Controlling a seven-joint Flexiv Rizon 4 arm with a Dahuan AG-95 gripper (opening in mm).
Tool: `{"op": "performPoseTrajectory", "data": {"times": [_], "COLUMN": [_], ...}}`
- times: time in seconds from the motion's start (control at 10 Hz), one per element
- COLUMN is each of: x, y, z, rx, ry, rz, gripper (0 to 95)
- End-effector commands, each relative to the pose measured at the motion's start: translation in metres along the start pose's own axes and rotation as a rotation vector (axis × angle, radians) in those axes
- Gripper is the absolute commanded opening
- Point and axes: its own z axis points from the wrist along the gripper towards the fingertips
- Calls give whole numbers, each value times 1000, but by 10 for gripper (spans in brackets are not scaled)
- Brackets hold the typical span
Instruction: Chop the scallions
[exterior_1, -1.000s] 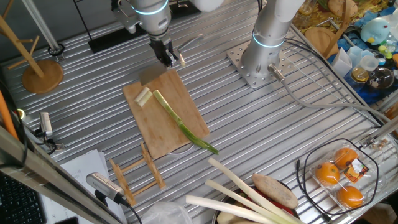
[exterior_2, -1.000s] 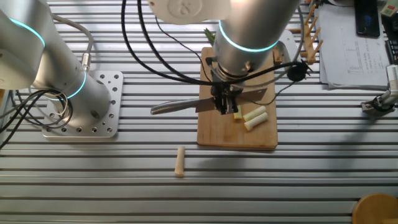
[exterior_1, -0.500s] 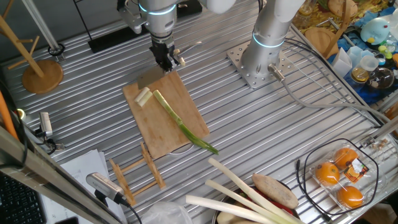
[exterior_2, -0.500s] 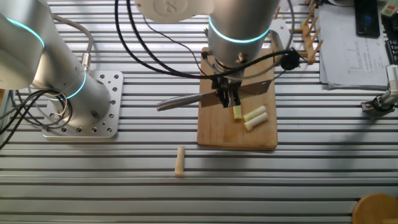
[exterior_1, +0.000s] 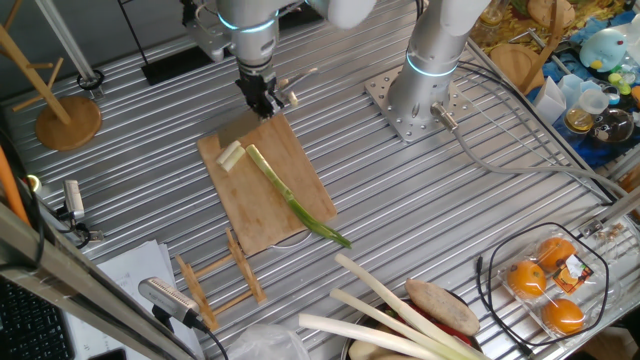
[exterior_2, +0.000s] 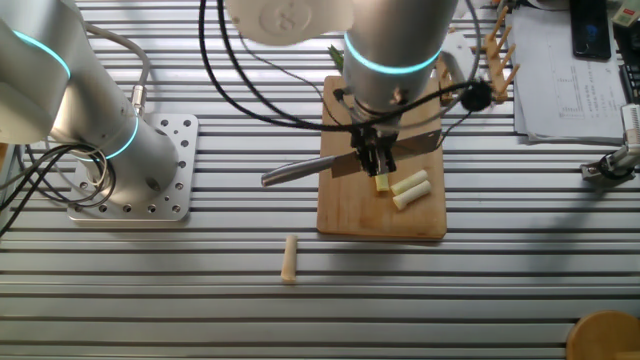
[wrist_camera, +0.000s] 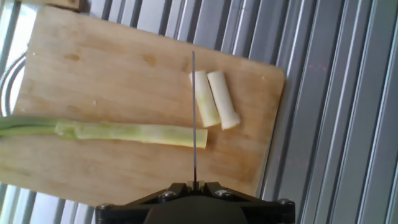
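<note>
The scallions (wrist_camera: 118, 131) lie across the middle of the cutting board (wrist_camera: 112, 68) in the hand view, pale cut end right of centre, green leaf running off the left edge. The gripper (exterior_2: 376, 160) is clamped on a knife (exterior_2: 330, 166), whose blade shows edge-on as a thin vertical line crossing the stalk's cut end, probably lined up for the next slice. Whether the edge touches the stalk cannot be told. Two cut pieces (wrist_camera: 213, 98) rest just right of the blade, side by side. The side-on fixed view shows the knife's handle pointing left and a stray piece (exterior_2: 289, 259) lying off the board, lower centre. The overhead fixed view shows the stalk's dark tip overhanging the board's lower edge.
</note>
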Motion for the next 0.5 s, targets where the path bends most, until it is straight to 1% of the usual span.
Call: {"op": "performPoseTrajectory", "data": {"times": [0.1,0.2,0.3,0.4,0.5], "x": [-2,-2,-5,-14,-26], "y": [0,0,0,2,6], "z": [2,2,1,-2,-6], "rx": [49,48,37,29,9], "ry": [15,9,-8,-24,-33], "rz": [-42,-40,-30,-19,15], "gripper": [0,0,0,0,0]}}
